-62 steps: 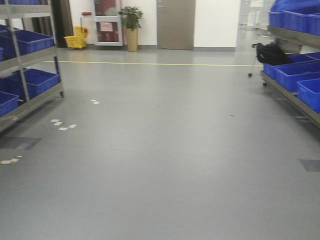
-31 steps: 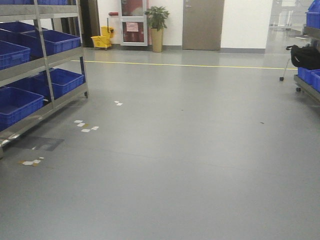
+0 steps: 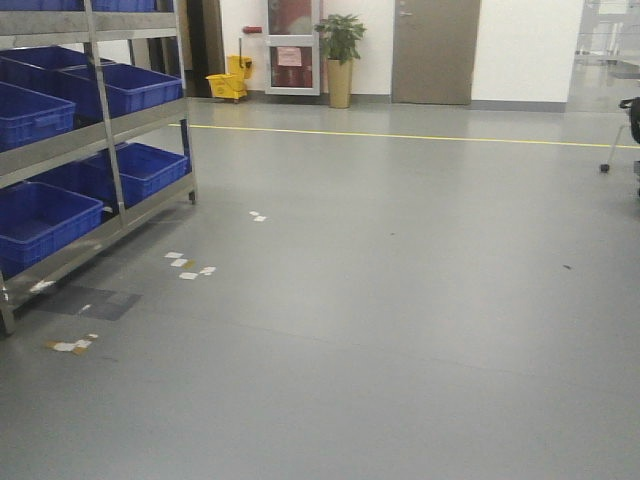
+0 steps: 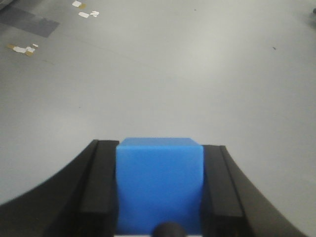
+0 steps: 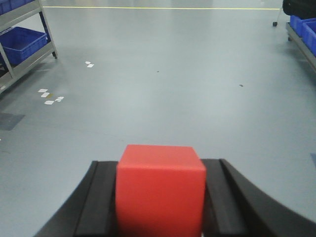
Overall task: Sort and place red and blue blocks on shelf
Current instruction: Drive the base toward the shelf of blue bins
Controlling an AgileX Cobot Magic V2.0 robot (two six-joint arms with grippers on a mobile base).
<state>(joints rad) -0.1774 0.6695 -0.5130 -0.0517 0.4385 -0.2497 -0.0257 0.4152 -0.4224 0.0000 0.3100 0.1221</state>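
I read the blue block point(image 4: 159, 185) and red block point(image 5: 160, 192) as smooth matte; the left shelf point(image 3: 90, 137) is dull steel, its bins point(image 3: 40, 215) glossy plastic.

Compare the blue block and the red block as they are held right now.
Colour: the blue block is sky blue, the red block bright red. Holder: the blue block sits between the jaws of the left gripper, the red block between those of the right gripper. Shared: both are plain cubes, seemingly equal in size, each clamped squarely above the grey floor.
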